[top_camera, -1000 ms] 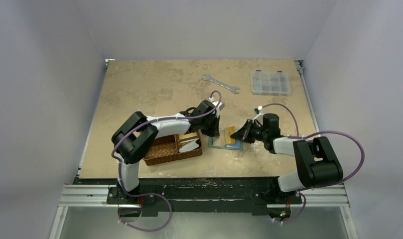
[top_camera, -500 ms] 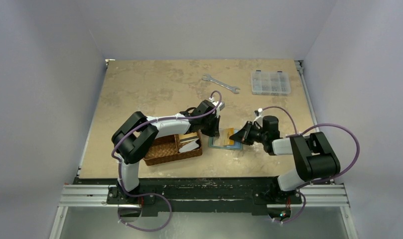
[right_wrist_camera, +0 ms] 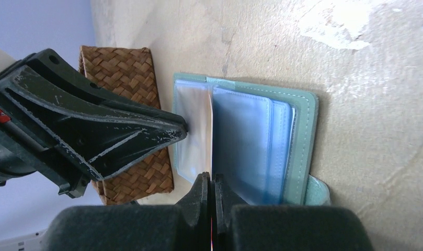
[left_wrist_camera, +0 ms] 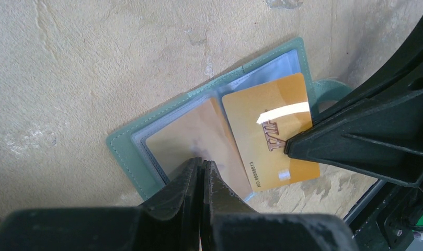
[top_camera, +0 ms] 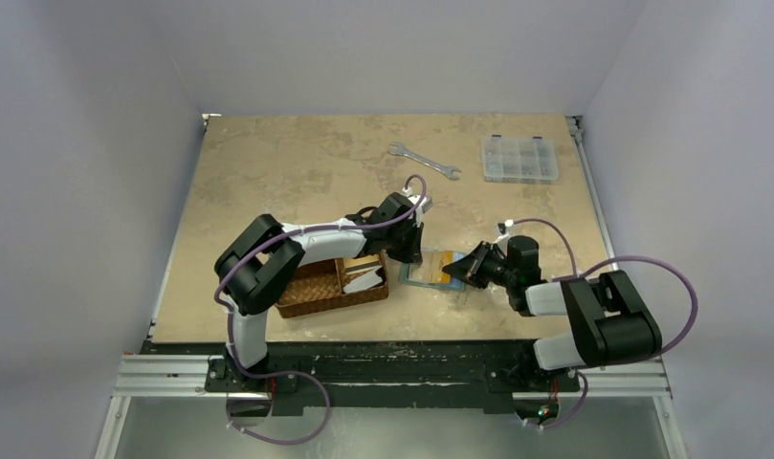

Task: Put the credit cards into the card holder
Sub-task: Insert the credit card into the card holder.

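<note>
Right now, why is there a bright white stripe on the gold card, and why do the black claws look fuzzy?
Left wrist view: the stripe is light glaring off the shiny orange-yellow card; the left gripper blurs because it sits right against the lens. Right wrist view: the right gripper is fuzzy for the same reason, while the card holder farther off looks sharp.

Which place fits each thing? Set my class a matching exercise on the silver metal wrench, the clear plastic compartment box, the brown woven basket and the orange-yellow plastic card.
1 silver metal wrench
2 clear plastic compartment box
3 brown woven basket
4 orange-yellow plastic card

a over the open grey-green card holder
b far right
c near left
d far side, near the middle

Pairs: 1-d, 2-b, 3-c, 4-a
</note>
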`<state>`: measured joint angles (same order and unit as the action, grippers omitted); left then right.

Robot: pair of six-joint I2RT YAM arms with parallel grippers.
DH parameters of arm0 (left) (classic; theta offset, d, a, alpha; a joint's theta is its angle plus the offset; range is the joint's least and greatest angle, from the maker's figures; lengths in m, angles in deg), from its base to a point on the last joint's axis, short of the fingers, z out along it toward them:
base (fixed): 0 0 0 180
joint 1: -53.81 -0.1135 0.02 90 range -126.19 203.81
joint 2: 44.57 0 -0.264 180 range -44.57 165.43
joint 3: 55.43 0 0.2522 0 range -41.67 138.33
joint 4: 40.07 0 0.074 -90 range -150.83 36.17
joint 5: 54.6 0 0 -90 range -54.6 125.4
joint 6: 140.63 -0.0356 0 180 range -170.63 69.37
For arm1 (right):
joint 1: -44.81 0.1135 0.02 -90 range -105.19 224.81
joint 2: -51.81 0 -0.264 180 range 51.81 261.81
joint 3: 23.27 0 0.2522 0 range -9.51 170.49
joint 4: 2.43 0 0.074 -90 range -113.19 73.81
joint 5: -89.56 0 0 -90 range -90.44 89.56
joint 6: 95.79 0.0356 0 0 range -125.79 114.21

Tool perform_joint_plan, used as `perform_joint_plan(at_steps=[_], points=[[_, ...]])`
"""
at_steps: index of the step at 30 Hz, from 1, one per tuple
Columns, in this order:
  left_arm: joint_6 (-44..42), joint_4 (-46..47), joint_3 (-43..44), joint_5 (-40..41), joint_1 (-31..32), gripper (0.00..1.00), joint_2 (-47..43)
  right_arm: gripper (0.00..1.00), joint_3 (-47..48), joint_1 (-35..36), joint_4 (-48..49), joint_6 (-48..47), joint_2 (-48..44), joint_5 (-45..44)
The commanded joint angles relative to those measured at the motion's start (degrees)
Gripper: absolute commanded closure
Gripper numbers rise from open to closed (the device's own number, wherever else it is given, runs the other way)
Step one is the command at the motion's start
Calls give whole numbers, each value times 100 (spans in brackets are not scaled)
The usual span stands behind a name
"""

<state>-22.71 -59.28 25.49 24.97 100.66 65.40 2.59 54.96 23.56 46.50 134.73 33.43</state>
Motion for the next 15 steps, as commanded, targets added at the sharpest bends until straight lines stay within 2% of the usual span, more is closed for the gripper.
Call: perform_joint_plan(at_steps=[1,7,15], points=[[-33,-222,-149,33,39,100,182,100,-57,23,-617,25,-463,-506],[-32,-202,-126,7,36,100,192,100,-67,43,-650,33,-361,-442],[-24,-202,-115,-20,35,100,194,100,-90,177,131,67,170,-264]])
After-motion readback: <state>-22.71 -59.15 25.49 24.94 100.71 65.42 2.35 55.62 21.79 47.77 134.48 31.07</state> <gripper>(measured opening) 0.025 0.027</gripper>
